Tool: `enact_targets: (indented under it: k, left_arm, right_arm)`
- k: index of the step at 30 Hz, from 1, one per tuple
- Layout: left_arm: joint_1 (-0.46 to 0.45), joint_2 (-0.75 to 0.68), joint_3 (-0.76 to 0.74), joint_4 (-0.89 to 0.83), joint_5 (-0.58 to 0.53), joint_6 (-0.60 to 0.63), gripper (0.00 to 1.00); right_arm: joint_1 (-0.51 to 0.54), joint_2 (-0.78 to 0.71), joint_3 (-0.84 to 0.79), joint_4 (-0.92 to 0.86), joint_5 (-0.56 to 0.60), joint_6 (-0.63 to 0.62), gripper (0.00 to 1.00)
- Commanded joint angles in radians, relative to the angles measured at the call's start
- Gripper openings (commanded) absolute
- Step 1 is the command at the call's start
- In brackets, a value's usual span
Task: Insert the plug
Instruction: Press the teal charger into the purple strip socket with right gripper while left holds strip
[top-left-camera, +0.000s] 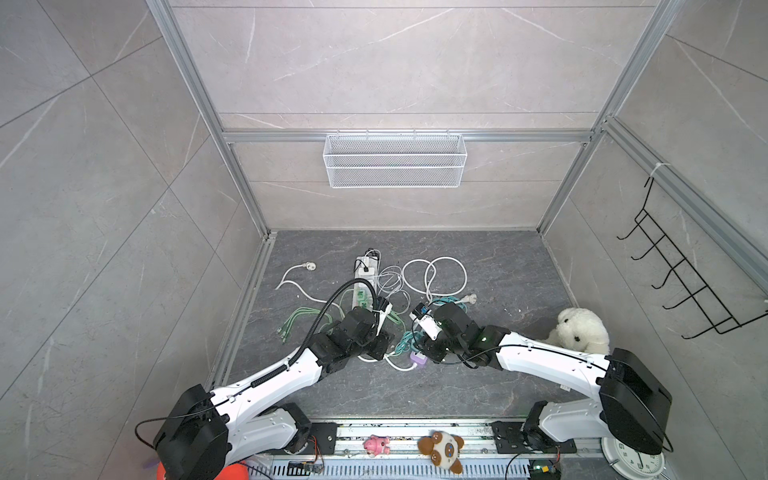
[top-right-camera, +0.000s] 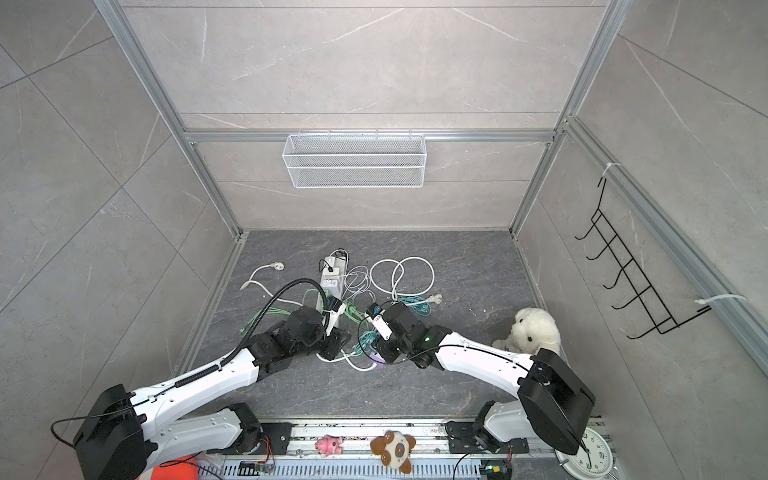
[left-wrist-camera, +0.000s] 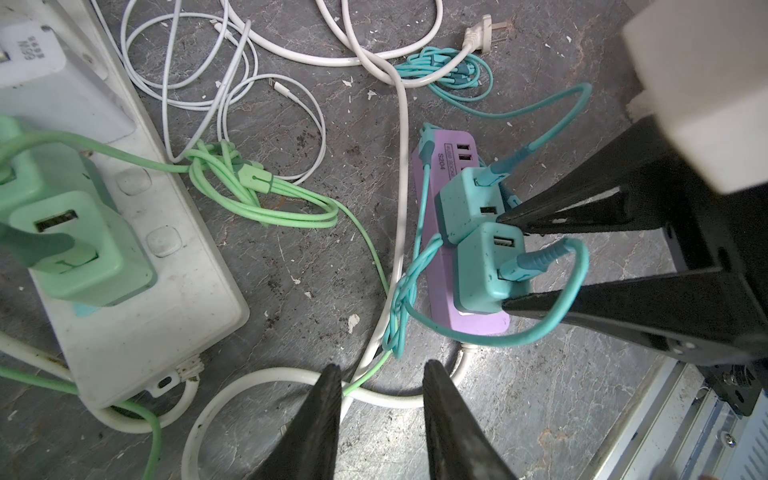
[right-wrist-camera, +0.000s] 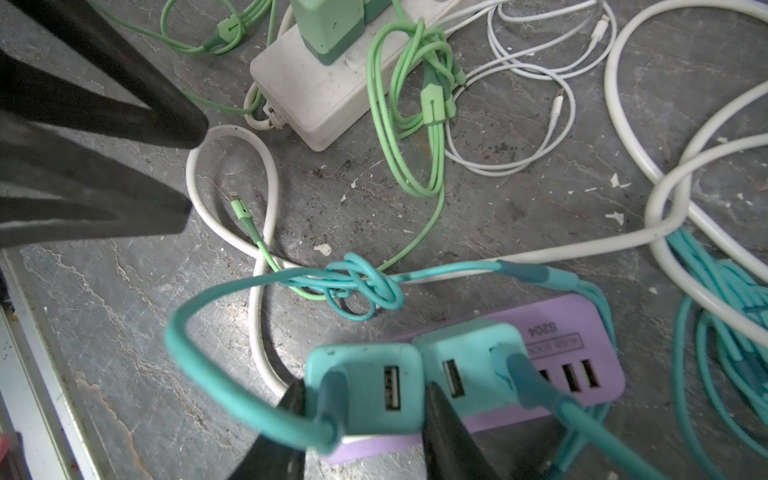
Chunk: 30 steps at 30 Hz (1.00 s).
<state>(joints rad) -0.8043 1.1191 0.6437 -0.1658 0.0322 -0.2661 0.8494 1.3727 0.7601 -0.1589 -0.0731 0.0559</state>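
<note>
The right claw (right-wrist-camera: 365, 388) pinches the teal charger plug (right-wrist-camera: 365, 365), which stands on the purple power strip (right-wrist-camera: 582, 316) at the lower middle of the right wrist view. It should press straight down, keeping the plug upright until it sits flush. The left claw (left-wrist-camera: 382, 365) hangs part-open and empty.

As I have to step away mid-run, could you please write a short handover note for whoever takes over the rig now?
Left gripper: open, empty, above a white cable near the white power strip.
Right gripper: shut on the teal charger, standing at the end of the purple strip beside a second teal charger.
Done: charger gripped, over its socket.
Left: a pale sliver shows under it, so it may not be fully seated; press home, then release.
</note>
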Motion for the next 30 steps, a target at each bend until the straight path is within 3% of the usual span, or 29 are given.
enact_targets:
  k: [1,11,19,30]
  left_arm:
    - [0.002,0.001,0.021,0.04,-0.004,0.001,0.37]
    - [0.007,-0.008,0.027,0.051,-0.028,0.016,0.38]
    - [0.008,-0.045,0.014,0.047,-0.038,0.015,0.38]
    - [0.008,-0.064,-0.002,0.065,-0.026,0.026,0.38]
  right_arm:
    - [0.011,0.005,-0.013,-0.018,-0.014,0.006,0.03]
    - [0.022,-0.006,-0.055,-0.031,0.013,0.045,0.02]
    - [0.028,-0.014,-0.071,-0.086,0.113,0.13,0.02]
    - [0.056,0.011,-0.035,-0.113,0.167,0.102,0.01]
